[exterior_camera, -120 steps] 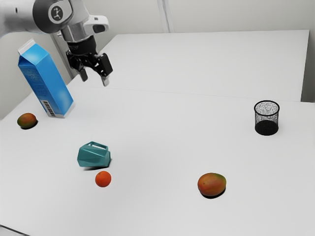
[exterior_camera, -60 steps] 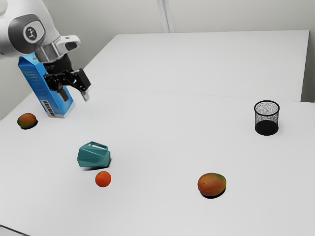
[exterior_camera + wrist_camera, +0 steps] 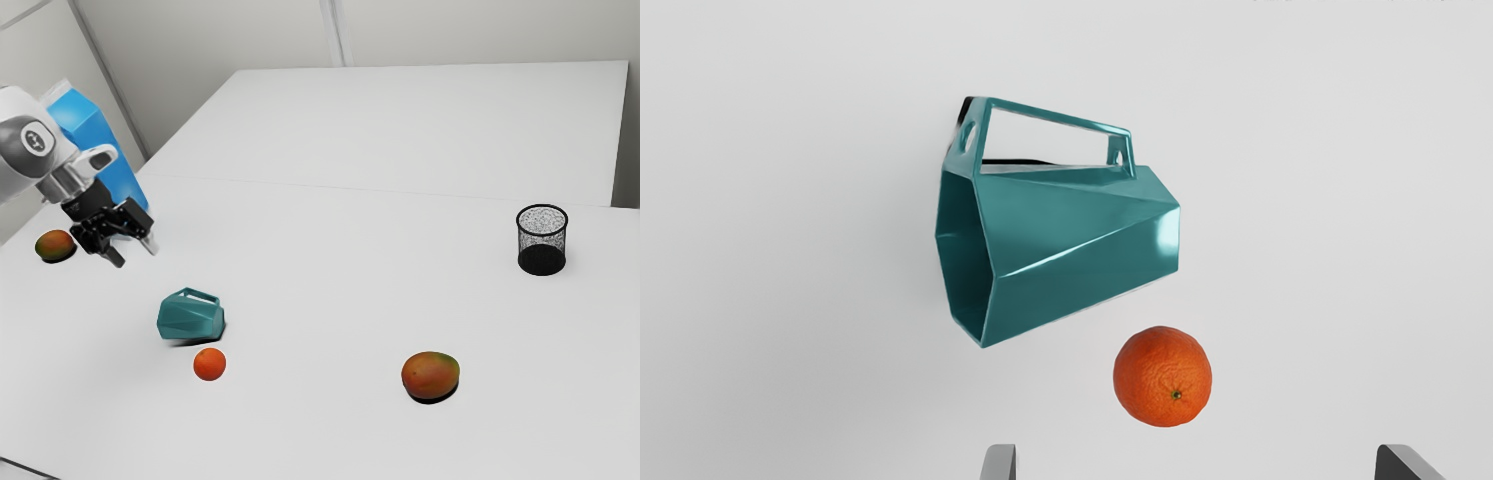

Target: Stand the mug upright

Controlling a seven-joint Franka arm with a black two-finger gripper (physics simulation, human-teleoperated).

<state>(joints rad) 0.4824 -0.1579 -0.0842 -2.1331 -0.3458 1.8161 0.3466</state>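
Lower than before and nearer the toppled teal mug, the black two-finger gripper hangs with fingers spread; an orange sits just beside the mug.

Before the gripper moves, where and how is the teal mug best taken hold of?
I would bring the gripper from above onto the slim handle, closing across its bar: the teal mug lies on its side, and the handle stands out away from the orange, with open space inside.
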